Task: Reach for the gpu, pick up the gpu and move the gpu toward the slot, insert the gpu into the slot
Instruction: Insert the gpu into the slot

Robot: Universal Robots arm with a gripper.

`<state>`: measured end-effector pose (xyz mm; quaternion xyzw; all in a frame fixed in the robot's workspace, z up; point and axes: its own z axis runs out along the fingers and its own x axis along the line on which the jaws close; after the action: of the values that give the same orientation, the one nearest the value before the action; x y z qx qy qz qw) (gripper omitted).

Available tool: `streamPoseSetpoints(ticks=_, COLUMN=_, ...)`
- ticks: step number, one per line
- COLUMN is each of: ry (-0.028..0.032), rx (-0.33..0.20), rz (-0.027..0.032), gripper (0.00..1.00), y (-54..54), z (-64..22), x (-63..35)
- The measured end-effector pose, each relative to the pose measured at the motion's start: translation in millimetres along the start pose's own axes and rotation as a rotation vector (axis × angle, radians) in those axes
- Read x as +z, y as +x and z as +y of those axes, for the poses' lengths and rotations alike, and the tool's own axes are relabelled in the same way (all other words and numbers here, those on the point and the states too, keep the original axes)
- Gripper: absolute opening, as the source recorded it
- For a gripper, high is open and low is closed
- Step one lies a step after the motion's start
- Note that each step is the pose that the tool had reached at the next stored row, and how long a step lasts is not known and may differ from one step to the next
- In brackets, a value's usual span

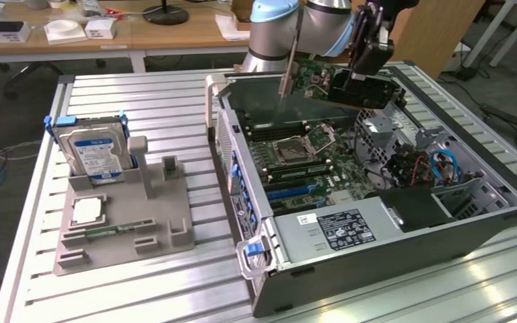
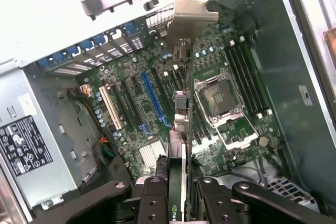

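The gpu (image 1: 317, 75) hangs in the air above the back part of the open computer case, with its silver bracket (image 1: 287, 70) pointing down on the exterior view's left. My gripper (image 1: 355, 84) is shut on the card's upper part. In the wrist view the gpu (image 2: 181, 129) appears edge-on between my fingers (image 2: 152, 198), and its bracket (image 2: 190, 14) is at the far end. Below it lies the motherboard. Its long blue slot (image 2: 152, 98) sits a little to one side of the card's edge. The same blue slot (image 1: 290, 192) is visible near the case's front half.
The case walls (image 1: 375, 259) surround the motherboard, with the processor socket (image 1: 290, 149) and the labelled power supply (image 1: 339, 229) inside. On the slatted table at the exterior view's left stands a grey holder (image 1: 164, 225) with a hard drive (image 1: 97, 151) and a processor chip (image 1: 88, 210).
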<state>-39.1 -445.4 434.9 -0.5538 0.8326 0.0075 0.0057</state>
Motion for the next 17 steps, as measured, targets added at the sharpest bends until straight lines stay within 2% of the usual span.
streamPoseSetpoints(ticks=17, ry=-0.0039, rx=-0.222, rz=0.0015, gripper=0.26, y=1.6, z=1.9, x=0.9)
